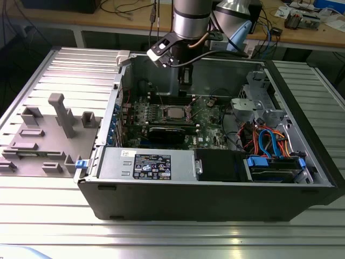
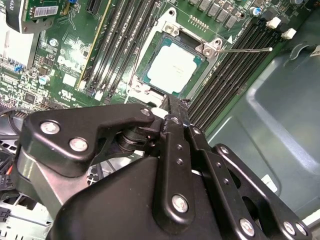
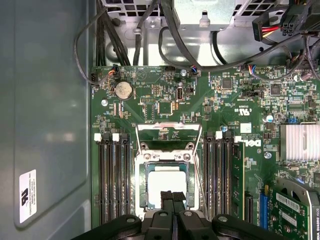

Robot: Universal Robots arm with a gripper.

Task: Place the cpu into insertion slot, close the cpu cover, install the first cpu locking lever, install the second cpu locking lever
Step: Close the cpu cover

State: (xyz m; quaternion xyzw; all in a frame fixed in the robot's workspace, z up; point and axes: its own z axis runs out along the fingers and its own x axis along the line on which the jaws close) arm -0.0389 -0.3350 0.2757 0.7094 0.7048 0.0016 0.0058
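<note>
The cpu [image 3: 166, 184] lies flat in the insertion slot [image 3: 142, 186] on the green motherboard, its silver top showing in both wrist views [image 2: 172, 66] and in the exterior view [image 1: 173, 113]. The cpu cover [image 3: 165, 125] is swung open and sits beyond the slot, with green board visible through its window. A thin wire locking lever [image 2: 245, 50] sticks out sideways from one slot corner, unlatched. My gripper [image 3: 173, 198] hovers above the slot's near edge with its black fingers [image 2: 172, 130] pressed together and nothing between them. It hangs inside the open case [image 1: 185, 78].
Long black memory slots [image 3: 112, 180] flank the socket on both sides. A black expansion card [image 1: 171, 132] lies in front of it. Cables [image 1: 267, 141] and drive cages fill the case at the exterior view's right. Grey fixture blocks [image 1: 59, 116] stand on the table outside.
</note>
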